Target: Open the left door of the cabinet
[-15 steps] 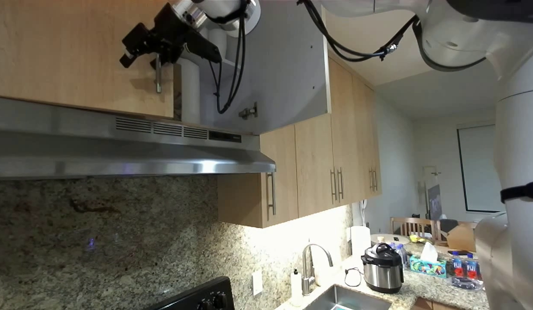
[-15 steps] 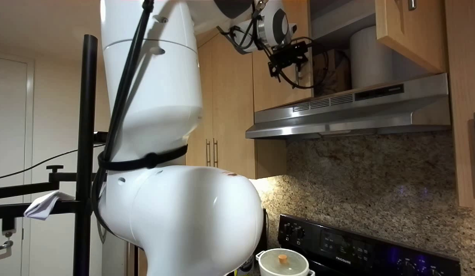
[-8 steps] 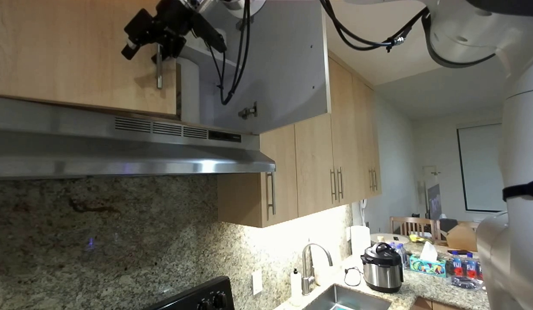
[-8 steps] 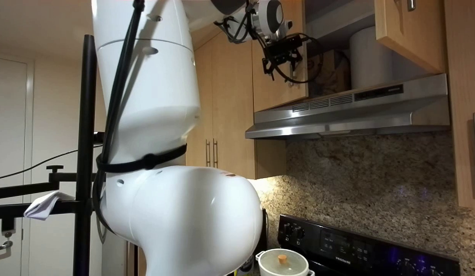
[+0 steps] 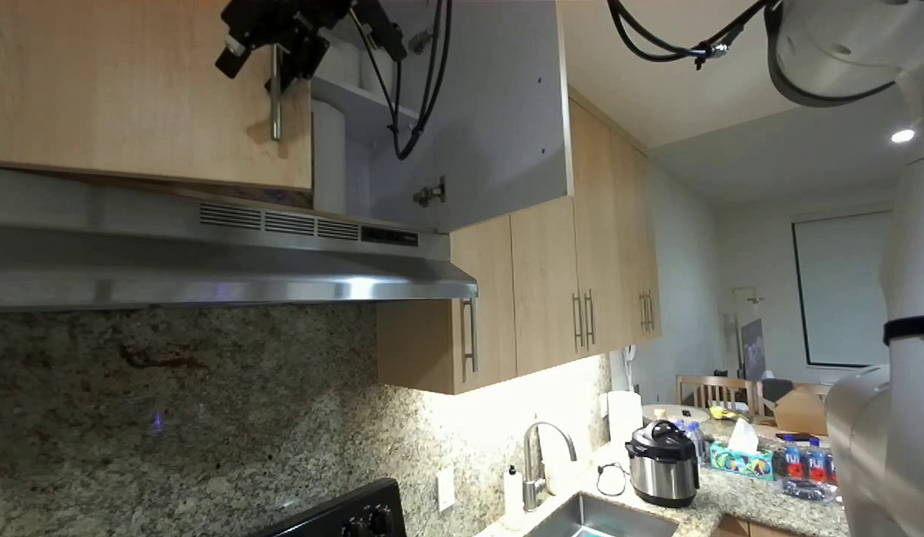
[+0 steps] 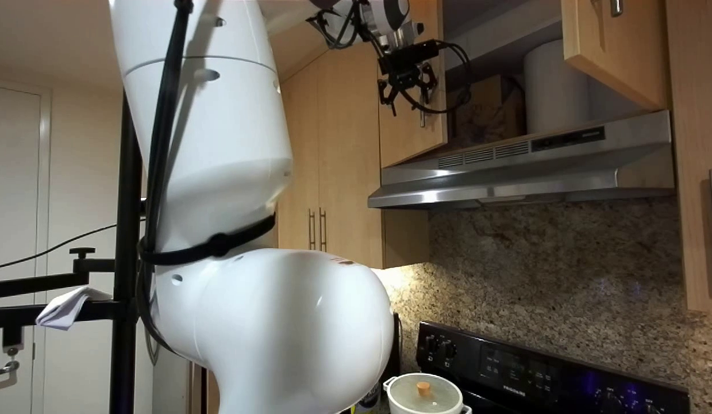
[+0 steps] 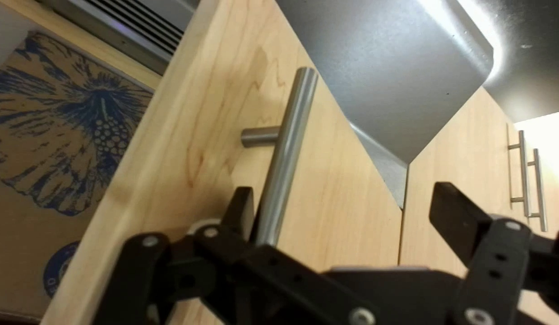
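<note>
One cabinet (image 5: 361, 112) sits above the hood (image 5: 230, 261); of its two doors, the left door (image 5: 133, 97) stands ajar over the hood's left part, the right door (image 5: 499, 112) wide open over its right. Above the hood, too, the end effector (image 7: 348, 214) has its two fingers (image 7: 457, 219) apart, the left door's single handle (image 7: 286, 153) between them and close beside one (whether touching, I can't tell). One box (image 7: 58, 135) sits just above the hood, one pot (image 6: 404, 398) below it.

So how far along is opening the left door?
Done: the left door stands ajar, exposing a printed cardboard box past its edge.
In hand: the tool is open, one finger apparently hooked behind the bar handle.
Left: probably swinging it wider, since it stands only partway out from the cabinet.
</note>
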You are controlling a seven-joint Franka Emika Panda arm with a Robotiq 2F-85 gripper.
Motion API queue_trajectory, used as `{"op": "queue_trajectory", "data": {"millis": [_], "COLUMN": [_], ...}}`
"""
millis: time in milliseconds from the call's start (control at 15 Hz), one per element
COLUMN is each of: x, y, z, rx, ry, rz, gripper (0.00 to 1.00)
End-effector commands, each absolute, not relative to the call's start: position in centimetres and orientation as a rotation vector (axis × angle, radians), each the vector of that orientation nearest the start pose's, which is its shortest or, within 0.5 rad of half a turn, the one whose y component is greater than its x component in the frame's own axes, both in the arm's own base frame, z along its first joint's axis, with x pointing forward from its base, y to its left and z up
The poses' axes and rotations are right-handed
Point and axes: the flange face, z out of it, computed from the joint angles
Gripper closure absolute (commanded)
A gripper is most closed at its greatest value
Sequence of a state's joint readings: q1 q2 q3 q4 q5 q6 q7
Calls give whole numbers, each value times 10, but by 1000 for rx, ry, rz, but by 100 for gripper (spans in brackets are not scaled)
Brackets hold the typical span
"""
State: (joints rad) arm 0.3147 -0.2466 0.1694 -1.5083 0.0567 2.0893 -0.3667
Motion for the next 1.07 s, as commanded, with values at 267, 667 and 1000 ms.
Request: {"op": "queue_trajectory", "data": {"millis": [267,667,1000], "x": [360,332,322], "y": [288,298,316], "z": [836,835,827], "rx": [-2517,-2531,-2553], "ry": [-1334,-1383,-1346], "rz": [-1093,-1105,-1151], "gripper": [0,0,0]}}
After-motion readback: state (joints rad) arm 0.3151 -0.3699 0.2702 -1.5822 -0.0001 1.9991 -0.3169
